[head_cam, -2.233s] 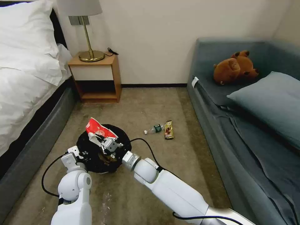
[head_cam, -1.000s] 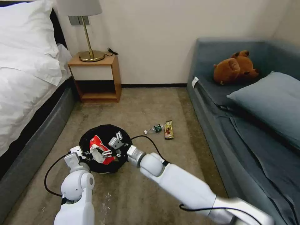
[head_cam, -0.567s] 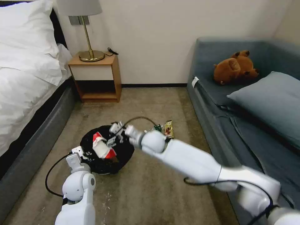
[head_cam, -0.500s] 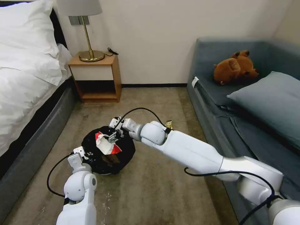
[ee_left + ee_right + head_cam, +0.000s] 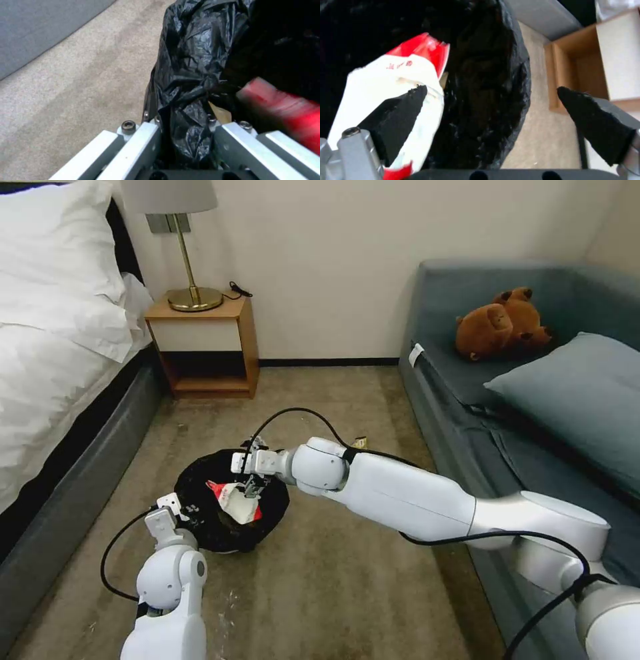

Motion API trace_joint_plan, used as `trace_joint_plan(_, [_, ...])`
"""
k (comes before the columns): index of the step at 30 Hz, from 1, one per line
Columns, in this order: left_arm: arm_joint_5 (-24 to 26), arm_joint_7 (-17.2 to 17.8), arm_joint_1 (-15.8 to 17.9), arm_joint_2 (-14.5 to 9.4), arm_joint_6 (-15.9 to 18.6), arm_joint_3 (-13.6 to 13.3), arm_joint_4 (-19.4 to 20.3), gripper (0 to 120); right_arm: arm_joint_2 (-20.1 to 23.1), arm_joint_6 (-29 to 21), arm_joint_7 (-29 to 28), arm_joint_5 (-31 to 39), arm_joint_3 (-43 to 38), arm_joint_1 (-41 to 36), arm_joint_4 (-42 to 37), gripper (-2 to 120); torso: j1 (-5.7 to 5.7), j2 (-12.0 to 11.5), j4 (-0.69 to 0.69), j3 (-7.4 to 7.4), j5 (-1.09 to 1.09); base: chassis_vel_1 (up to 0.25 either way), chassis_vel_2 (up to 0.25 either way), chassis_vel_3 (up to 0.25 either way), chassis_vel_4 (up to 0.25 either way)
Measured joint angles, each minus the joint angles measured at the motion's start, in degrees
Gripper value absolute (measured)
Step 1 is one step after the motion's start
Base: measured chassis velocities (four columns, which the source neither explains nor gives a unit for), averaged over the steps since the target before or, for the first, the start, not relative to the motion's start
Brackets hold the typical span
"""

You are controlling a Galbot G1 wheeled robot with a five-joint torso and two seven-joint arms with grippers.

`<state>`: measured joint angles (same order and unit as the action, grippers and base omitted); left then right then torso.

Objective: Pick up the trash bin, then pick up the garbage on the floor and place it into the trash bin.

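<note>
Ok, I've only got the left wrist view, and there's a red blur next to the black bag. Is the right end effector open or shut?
Observer: Open. The right wrist view shows the right end effector with its jaws wide apart.
Operator: And the red thing?
Observer: That's the red-and-white wrapper. In the head view it lies within the rim of the trash bin, just under that end effector.
Operator: Any litter on the floor?
Observer: A dark-gold snack wrapper peeks out on the carpet, beyond the bin.
</note>
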<state>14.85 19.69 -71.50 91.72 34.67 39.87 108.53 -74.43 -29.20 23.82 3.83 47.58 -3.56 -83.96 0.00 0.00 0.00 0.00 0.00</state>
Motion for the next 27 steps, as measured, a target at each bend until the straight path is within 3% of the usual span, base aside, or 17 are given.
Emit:
trace_joint_plan(4, [0.0,0.0,0.02,0.02,-0.08,0.03,-0.17,2,-0.49,1.09,3.63,-4.53,0.36,1.0,0.23,100,0.0,0.0,0.0,0.0,0.0,0.0,0.0,0.0,0.0])
trace_joint_plan(6, [-0.05,0.0,0.02,0.22,-0.31,0.11,-0.4,2,-1.2,4.8,8.6,-15.34,0.65,1.71,0.66,100,0.0,0.0,0.0,0.0,-0.01,0.0,0.0,0.0,0.0])
trace_joint_plan(8, [-0.11,0.0,0.01,0.37,-0.36,0.11,-0.46,2,-1.6,6.15,10.11,-18.88,0.21,1.55,0.66,100,0.0,0.0,0.0,0.0,0.0,0.0,0.0,0.0,0.0])
trace_joint_plan(22, [0.1,-0.11,0.25,0.32,-0.63,1.1,-0.65,2,-1.21,11.54,13.9,-27.95,-4.61,0.78,0.63,100,0.0,0.0,0.0,0.0,0.0,0.0,0.0,0.0,0.0])
trace_joint_plan(23, [0.56,-0.14,0.5,0.28,-0.71,1.75,-0.75,2,-1.3,13.92,14.72,-32.47,-6.67,0.28,0.69,100,0.0,0.0,0.0,0.0,0.0,0.0,0.0,0.0,0.0])
trace_joint_plan(27, [1.09,-0.14,0.57,-0.04,-0.86,2.43,-0.85,2,-1.56,17.4,15.65,-39.12,-10.73,-0.67,0.86,100,0.0,0.0,0.0,0.0,0.0,0.0,0.0,0.0,0.0])
